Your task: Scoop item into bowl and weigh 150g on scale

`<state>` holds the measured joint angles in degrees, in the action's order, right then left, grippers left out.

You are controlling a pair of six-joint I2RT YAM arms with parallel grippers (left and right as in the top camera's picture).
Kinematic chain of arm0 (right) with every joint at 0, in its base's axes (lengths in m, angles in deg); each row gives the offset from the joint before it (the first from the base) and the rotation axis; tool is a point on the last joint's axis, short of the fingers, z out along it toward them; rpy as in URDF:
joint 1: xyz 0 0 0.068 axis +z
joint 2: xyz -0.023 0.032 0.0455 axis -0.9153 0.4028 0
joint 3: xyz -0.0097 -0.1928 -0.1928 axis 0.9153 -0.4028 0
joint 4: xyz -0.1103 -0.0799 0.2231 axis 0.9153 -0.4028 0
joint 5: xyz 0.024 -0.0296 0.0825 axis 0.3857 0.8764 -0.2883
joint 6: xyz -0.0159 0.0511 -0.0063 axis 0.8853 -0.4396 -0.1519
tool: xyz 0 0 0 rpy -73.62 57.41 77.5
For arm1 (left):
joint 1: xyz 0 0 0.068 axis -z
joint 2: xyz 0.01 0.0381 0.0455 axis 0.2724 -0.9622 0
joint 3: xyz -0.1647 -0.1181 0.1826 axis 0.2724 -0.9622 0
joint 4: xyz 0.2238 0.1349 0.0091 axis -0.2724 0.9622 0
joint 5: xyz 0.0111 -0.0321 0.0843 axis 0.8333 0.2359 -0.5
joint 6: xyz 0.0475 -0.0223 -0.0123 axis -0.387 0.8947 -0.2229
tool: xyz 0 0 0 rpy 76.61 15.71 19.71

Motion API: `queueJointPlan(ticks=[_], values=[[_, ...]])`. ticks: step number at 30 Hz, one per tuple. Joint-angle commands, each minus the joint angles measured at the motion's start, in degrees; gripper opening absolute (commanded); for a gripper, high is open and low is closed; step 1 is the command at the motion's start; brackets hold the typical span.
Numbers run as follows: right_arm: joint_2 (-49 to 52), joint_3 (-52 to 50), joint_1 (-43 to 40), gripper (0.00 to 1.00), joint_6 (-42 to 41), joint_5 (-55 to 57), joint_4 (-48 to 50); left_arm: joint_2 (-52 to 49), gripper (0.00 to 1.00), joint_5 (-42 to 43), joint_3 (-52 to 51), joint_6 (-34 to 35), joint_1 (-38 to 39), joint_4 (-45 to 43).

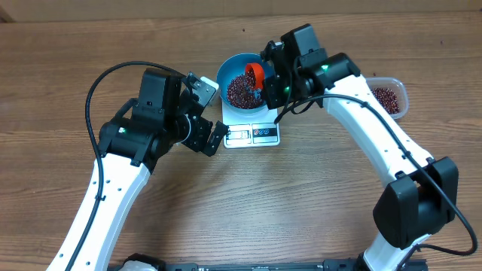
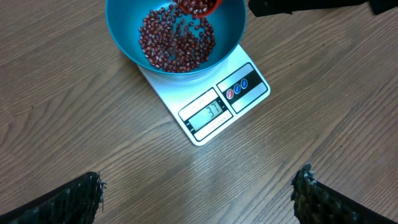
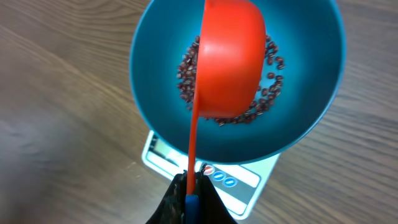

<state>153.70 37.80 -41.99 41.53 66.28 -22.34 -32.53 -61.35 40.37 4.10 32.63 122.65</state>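
Right gripper clenched on the handle of a red scoop, which is tipped over the blue bowl. Red-brown beans lie heaped in the bowl, which sits on the white scale. Left gripper spread wide near the scale, grasping nothing.

The desk is plain brown wood grain all over, with one tiny dark speck up around 12 o'clock in the overhead view. Over at roughly 2 o'clock sits a clear plastic tub, rounded-rectangle shape, sitting upright. Then there's an orange-red scoop, a round cup on a long skinny handle. In the right wrist view it's tipped right over, the cup's underside facing the camera and the handle running down to 6 o'clock.
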Motion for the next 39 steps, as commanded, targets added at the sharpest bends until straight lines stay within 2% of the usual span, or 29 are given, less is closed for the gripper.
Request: queueJointPlan(ticks=[1,6,12,29,35,39], values=[[0.1,1.9,1.8,0.04,1.2,9.8,1.2,-0.3,0.99,0.3,0.0,0.6,-0.2,-0.2],[0.1,1.9,5.5,0.04,6.0,18.6,1.5,-0.3,1.0,0.3,0.0,0.6,-0.2,-0.2],[0.1,1.9,9.1,0.04,6.6,30.5,1.4,-0.3,1.0,0.3,0.0,0.6,-0.2,-0.2],[0.1,1.9,9.4,0.04,7.3,28.3,1.4,-0.3,1.0,0.3,0.0,0.6,-0.2,-0.2],[-2.6,2.0,8.3,0.04,6.8,21.7,1.4,-0.3,1.0,0.3,0.0,0.6,-0.2,-0.2],[-7.8,2.0,3.8,0.04,5.6,15.6,-0.9,-0.3,1.0,0.3,0.0,0.6,-0.2,-0.2]])
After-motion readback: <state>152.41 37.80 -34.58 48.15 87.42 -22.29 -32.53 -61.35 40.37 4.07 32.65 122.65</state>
